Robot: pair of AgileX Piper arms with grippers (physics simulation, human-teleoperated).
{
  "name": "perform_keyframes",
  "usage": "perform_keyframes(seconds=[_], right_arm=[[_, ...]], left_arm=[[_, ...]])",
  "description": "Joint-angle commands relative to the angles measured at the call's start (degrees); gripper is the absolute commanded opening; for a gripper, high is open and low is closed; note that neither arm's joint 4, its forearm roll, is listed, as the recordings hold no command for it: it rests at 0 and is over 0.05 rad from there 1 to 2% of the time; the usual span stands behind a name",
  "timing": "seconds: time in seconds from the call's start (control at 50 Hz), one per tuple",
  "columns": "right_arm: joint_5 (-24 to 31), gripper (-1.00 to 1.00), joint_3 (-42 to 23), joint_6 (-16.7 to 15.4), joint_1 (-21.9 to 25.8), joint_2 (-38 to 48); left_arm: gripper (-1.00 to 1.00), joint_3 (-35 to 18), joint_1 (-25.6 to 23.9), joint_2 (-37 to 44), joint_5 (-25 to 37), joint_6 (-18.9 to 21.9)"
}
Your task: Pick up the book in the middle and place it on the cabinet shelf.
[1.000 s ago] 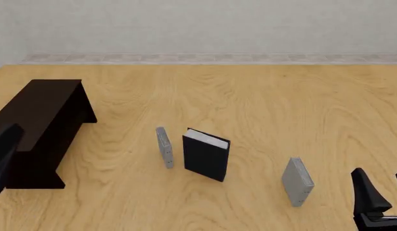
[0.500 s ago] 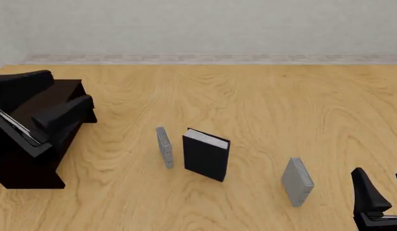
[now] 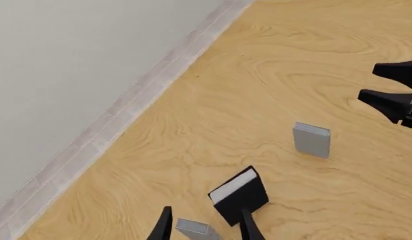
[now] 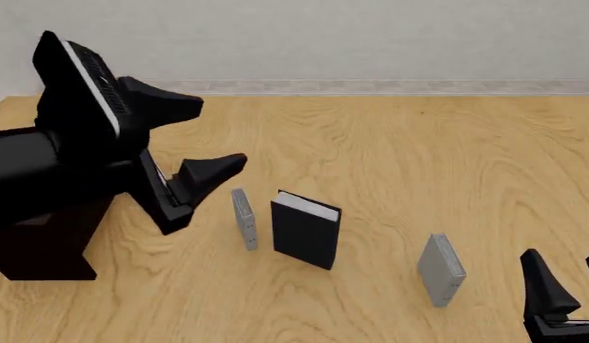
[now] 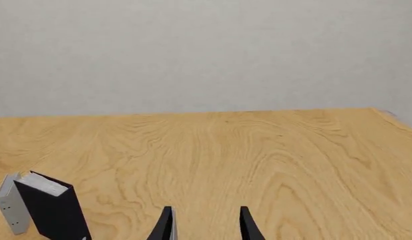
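The left gripper (image 4: 206,136) has swung up fast from the low left edge and now hangs large over the table (image 4: 419,157), jaws spread wide, empty, fingertips aimed toward the books. That reads as the approach getting underway, nothing grasped yet. The book (image 4: 306,229) stands upright mid-table, untouched, white pages on top, with a thin grey book (image 4: 244,218) just beside it on the left and another grey book (image 4: 440,269) well apart to the right. The cabinet shelf (image 4: 46,243) sits at far left, mostly hidden behind the arm. The right gripper (image 4: 566,289) hasn't budged from the bottom right corner, jaws apart and empty. Next comes lining those open fingers over the black cover.
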Motion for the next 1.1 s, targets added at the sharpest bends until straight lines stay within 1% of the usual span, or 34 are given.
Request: perform_keyframes(seconds=[0.02,0.04,0.08,0.1,0.14,0.18,0.24,0.26,0.32,0.34,0.36,0.42,0.44,0.48,0.52,0.54,0.58,0.64,0.7,0.76,0.8,0.84,0.86,0.88,0.94,0.96,0.98,1.0,1.06,1.1], right_arm=[[0.18,1.0,-0.01,0.03,0.01,-0.15],[0.16,1.0,-0.01,0.01,0.02,-0.11],[0.14,1.0,-0.01,-0.02,0.01,-0.08],[0.09,1.0,-0.01,-0.07,0.01,-0.02],[0.06,1.0,0.0,-0.09,0.02,0.02],[0.01,1.0,0.0,-0.08,0.02,0.06],[0.01,1.0,0.0,-0.09,0.03,0.07],[-0.02,1.0,0.0,-0.04,0.01,0.08],[-0.05,1.0,0.0,-0.07,0.0,0.13],[-0.05,1.0,0.0,-0.07,0.0,0.14],[-0.07,1.0,0.0,-0.07,0.01,0.15],[-0.13,1.0,0.0,0.05,-0.02,0.2],[-0.16,1.0,0.0,0.04,-0.02,0.24],[-0.24,1.0,0.01,0.02,-0.02,0.38],[-0.28,1.0,0.01,0.05,-0.03,0.42],[-0.29,1.0,0.01,0.07,-0.03,0.47],[-0.3,1.0,0.01,0.09,-0.03,0.48],[-0.22,1.0,0.01,0.11,-0.04,0.4],[-0.26,1.0,0.01,0.34,-0.12,0.44],[-0.37,1.0,0.01,0.43,-0.14,0.57],[-0.47,1.0,0.01,0.39,-0.15,0.73],[-0.53,1.0,0.01,0.27,-0.08,0.82],[-0.54,1.0,0.01,0.3,-0.08,0.83],[-0.53,1.0,0.01,0.34,-0.09,0.81],[-0.52,1.0,0.01,0.41,-0.11,0.81],[-0.52,1.0,0.01,0.38,-0.11,0.81],[-0.55,1.0,0.01,0.35,-0.1,0.86],[-0.55,1.0,0.01,0.36,-0.1,0.86],[-0.53,1.0,0.01,0.36,-0.11,0.81],[-0.53,1.0,0.01,0.31,-0.1,0.81]], left_arm=[[1.0,-8.25,-4.6,8.28,7.68,5.36],[1.0,-8.84,-4.47,9.06,8.29,6.01],[1.0,-9.46,-4.65,9.5,8.85,6.04],[1.0,-10.44,-5.55,9.81,9.72,6.18],[1.0,-11.99,-5.77,10.79,11.28,6.17],[1.0,-13.22,-6.47,11.62,12.99,7.52],[1.0,-14.28,-7.51,12.23,14.37,7.21],[1.0,-15.6,-7.96,13.28,15.79,7.58],[1.0,-16.29,-8.11,14.22,16.21,8.73],[1.0,-16.67,-8.41,14.68,16.64,8.49],[1.0,-16.92,-8.42,15.22,16.71,9.57],[1.0,-19.69,-8.33,17.15,17.61,8.91],[1.0,-20.15,-9.11,17.95,18.44,9.18],[1.0,-20.51,-9.7,18.74,18.89,10.71],[1.0,-20.67,-9.62,19.33,19.19,11.01],[1.0,-20.41,-9.93,20.52,19.83,12.46],[1.0,-20.28,-10.37,20.66,20.11,13.0],[1.0,-23.01,-9.93,22.93,21.18,13.47],[1.0,-24.08,-9.58,24.08,21.28,14.46],[1.0,-24.41,-9.75,24.64,21.02,13.91],[1.0,-22.62,-10.79,24.84,20.78,14.03],[1.0,-20.82,-10.24,25.46,20.49,15.39],[1.0,-19.6,-9.76,25.61,19.99,16.88],[1.0,-19.27,-9.53,25.88,20.01,17.23],[1.0,-19.47,-9.56,26.7,21.0,17.26],[1.0,-20.13,-9.78,26.74,21.33,16.91],[1.0,-21.85,-9.61,27.17,21.44,15.95],[1.0,-22.27,-9.36,27.49,21.37,16.19],[1.0,-21.12,-8.85,28.29,21.9,17.81],[1.0,-20.83,-8.9,28.59,22.43,17.91]])
